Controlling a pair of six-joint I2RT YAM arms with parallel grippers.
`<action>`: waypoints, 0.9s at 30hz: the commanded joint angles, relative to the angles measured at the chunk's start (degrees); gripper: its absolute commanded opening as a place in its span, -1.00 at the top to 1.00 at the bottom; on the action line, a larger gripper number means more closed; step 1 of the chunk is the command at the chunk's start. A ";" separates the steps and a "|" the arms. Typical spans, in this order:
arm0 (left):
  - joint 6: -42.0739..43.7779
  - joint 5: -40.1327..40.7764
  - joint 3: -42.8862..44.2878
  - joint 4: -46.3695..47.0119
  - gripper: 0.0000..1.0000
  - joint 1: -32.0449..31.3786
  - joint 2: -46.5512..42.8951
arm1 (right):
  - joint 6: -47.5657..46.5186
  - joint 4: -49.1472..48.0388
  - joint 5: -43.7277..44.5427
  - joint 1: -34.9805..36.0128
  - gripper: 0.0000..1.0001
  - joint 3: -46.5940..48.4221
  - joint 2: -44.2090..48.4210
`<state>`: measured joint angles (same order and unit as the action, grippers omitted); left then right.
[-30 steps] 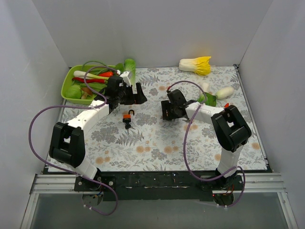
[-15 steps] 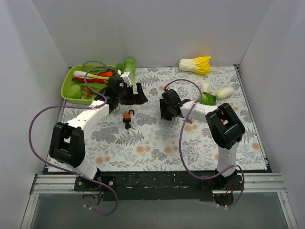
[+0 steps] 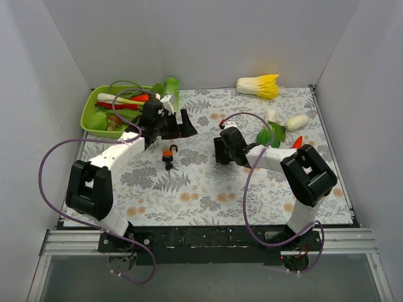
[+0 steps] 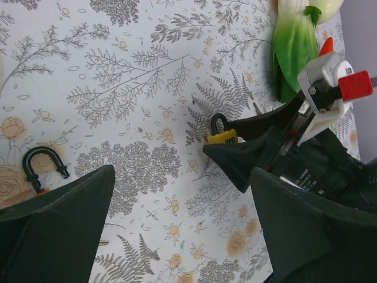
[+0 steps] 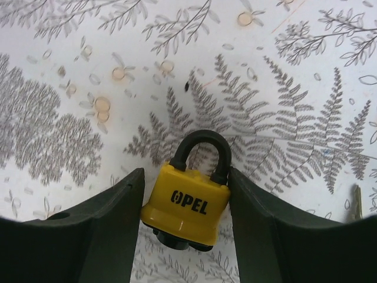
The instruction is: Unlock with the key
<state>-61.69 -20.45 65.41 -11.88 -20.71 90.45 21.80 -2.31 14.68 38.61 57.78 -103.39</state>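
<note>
Two arms are seen from above: the left gripper (image 3: pixel 184 124) is held wide apart and empty, beyond a small orange-and-black padlock (image 3: pixel 168 156) lying on the floral tablecloth (image 3: pixel 189 195), while the right gripper (image 3: pixel 221 151) is lowered to the cloth mid-table. From the left wrist, a yellow padlock (image 4: pixel 222 137) with a black shackle is shown lying flat between the right gripper's fingers. From the right wrist, the jaws are narrowed against its flanks; whether it is firmly clamped cannot be told. A slim metal piece (image 5: pixel 356 203), perhaps the key, is cut off at the edge. The lock is judged rigid, dense and slick-painted, best taken across the body sides, with the shackle left free.
</note>
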 commanded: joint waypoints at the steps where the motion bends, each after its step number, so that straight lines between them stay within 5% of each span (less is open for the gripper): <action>1: -4.39 -3.54 0.25 0.72 -0.96 0.14 1.03 | -5.53 -11.04 -5.27 0.59 0.76 -3.81 8.02; 10: -22.04 -21.54 -4.67 14.24 -0.96 1.20 6.83 | -15.02 -24.76 -14.33 4.01 0.89 -11.19 16.73; 16: -25.23 -24.81 -6.61 19.52 -0.96 1.55 7.63 | -16.97 -27.48 -18.19 5.42 0.90 -12.07 19.37; 27: -24.80 -32.28 -5.82 21.64 -0.20 0.94 10.79 | -17.76 -27.23 -20.21 5.69 0.93 -10.23 19.72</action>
<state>-86.89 -48.21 58.52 8.08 -19.57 100.36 5.39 -24.32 -3.81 44.16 45.82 -85.43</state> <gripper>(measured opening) 0.654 0.621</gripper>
